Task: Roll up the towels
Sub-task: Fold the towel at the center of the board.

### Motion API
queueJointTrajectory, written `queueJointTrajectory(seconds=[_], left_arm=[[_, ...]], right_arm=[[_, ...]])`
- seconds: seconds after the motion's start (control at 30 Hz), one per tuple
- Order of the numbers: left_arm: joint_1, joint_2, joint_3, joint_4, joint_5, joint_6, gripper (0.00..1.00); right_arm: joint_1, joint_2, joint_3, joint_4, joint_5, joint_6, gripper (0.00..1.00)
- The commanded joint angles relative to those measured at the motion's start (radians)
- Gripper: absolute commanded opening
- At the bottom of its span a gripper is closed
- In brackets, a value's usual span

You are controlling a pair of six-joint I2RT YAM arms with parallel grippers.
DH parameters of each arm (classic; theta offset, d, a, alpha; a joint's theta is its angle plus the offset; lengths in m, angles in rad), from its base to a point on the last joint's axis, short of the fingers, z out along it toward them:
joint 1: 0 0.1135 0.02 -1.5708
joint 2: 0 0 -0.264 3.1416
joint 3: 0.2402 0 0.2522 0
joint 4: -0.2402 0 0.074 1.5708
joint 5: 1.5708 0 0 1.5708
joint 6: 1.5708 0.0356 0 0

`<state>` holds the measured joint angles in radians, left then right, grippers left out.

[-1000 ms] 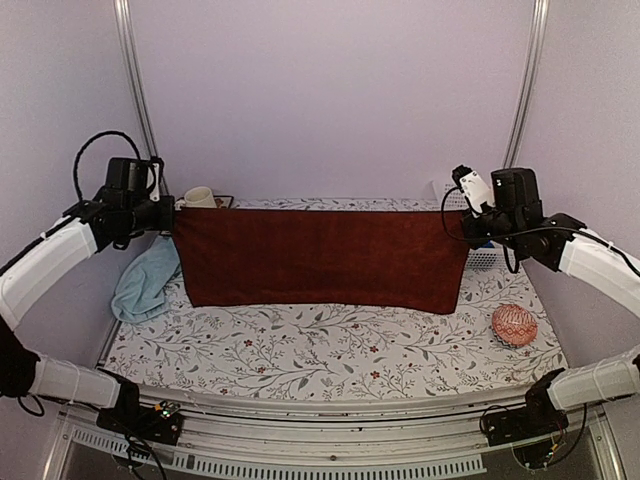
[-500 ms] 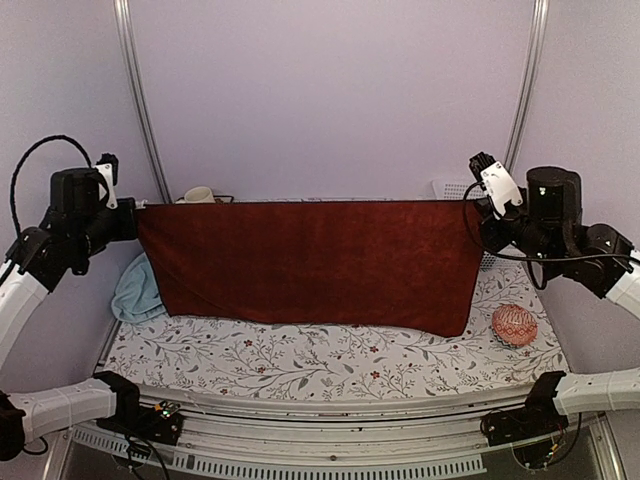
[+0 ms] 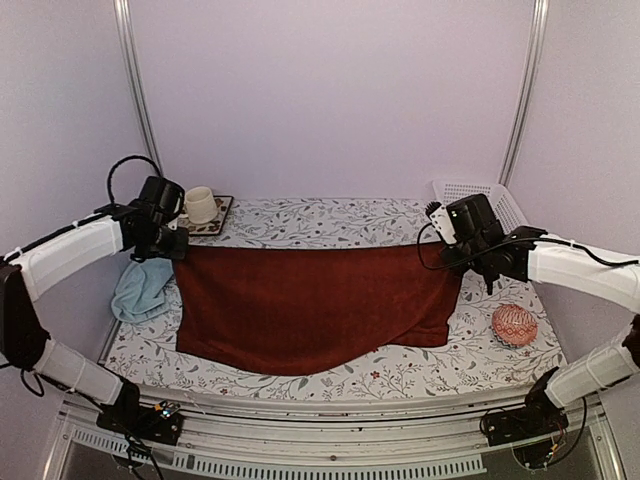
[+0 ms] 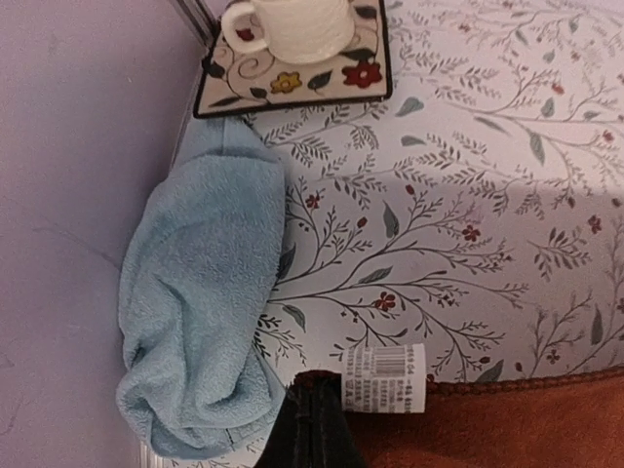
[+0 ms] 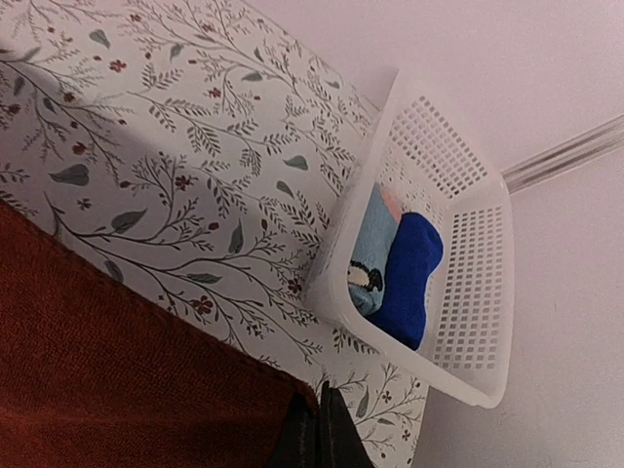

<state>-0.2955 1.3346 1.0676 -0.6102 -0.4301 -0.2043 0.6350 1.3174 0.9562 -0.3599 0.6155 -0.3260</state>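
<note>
While left claw [image 3: 174,244] and right claw [image 3: 455,264] are pinching the red towel [image 3: 310,305], spreading is seemingly ending, demanding release, then rolling.

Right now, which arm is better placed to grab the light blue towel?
Probably left: the left gripper is just beside the light blue towel; the right gripper is across the red towel.

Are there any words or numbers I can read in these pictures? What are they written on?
White tag sewn on the red towel: a barcode and lines of tiny print, too small and blurred to read.
Mug and its flowered coaster: only pictures, no words.
I can find no other writing in any view.
</note>
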Motion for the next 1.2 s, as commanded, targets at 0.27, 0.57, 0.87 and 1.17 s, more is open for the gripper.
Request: queueJointTrajectory(seconds=[0.27,0.57,0.87,1.17], left_arm=[[0.076,0.438,0.122,0.26,-0.068,0.043,0.0],[0.077,0.608,0.239,0.32,-0.172,0.101,0.0],[0.082,0.729,0.336,0.363,-0.218,0.167,0.0],[0.082,0.736,0.376,0.331,-0.203,0.164,0.0]], right_arm=[[-0.203,0.462,0.212,0.221,0.012,0.0,0.02],[-0.204,0.613,0.32,0.258,-0.018,-0.044,0.02],[-0.204,0.683,0.398,0.242,-0.035,-0.07,0.02],[-0.205,0.661,0.39,0.224,-0.081,-0.062,0.03]])
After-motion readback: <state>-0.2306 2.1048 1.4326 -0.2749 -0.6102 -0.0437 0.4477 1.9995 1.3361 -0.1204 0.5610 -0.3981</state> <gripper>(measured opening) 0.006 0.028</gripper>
